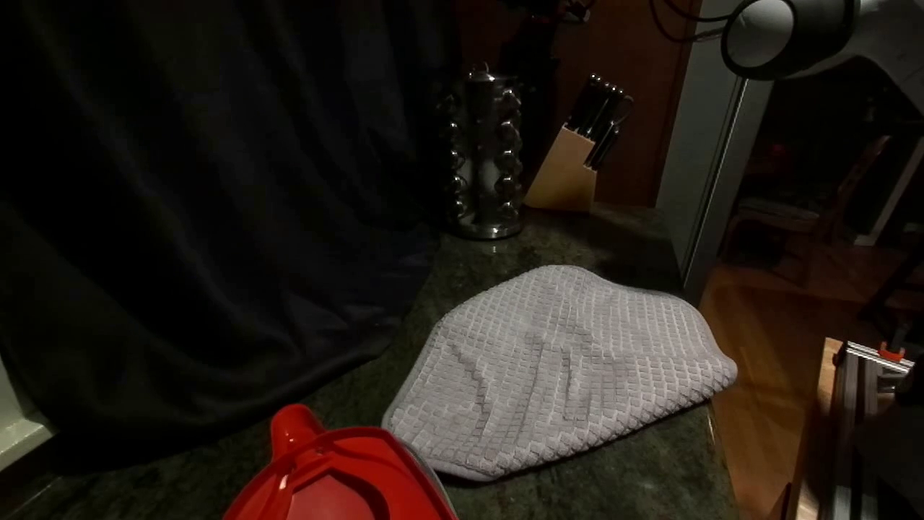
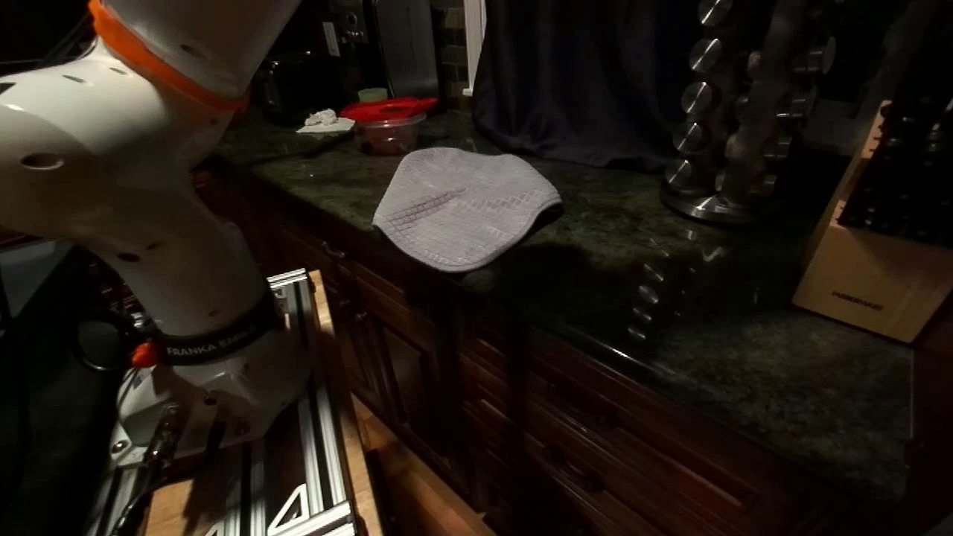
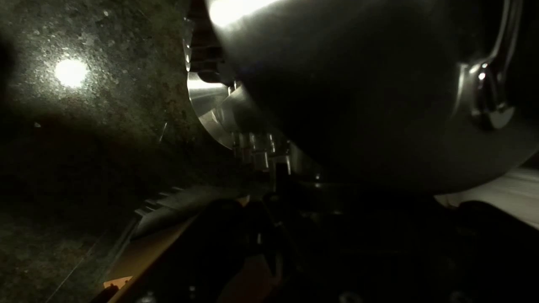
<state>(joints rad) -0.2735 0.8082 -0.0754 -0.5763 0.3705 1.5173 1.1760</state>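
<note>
Steel spice rack (image 3: 358, 105) stands near back edge of counter (image 1: 621, 469). Gripper (image 3: 351, 206) alongside: spread wide, empty. Grey cloth (image 1: 563, 361), front edge.

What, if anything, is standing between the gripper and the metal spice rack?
Nothing visible: in the wrist view, the spice rack sits close to the spread fingers, with no other object seen between. The knife block stands beside the rack. It's too dark to tell whether the fingers touch the rack.

Spice rack (image 1: 488, 166): shiny metal tower on round base, upright; tiered silver-capped jars (image 2: 705, 56) along sides. Position: near knife block (image 1: 563, 173), apart.
</note>
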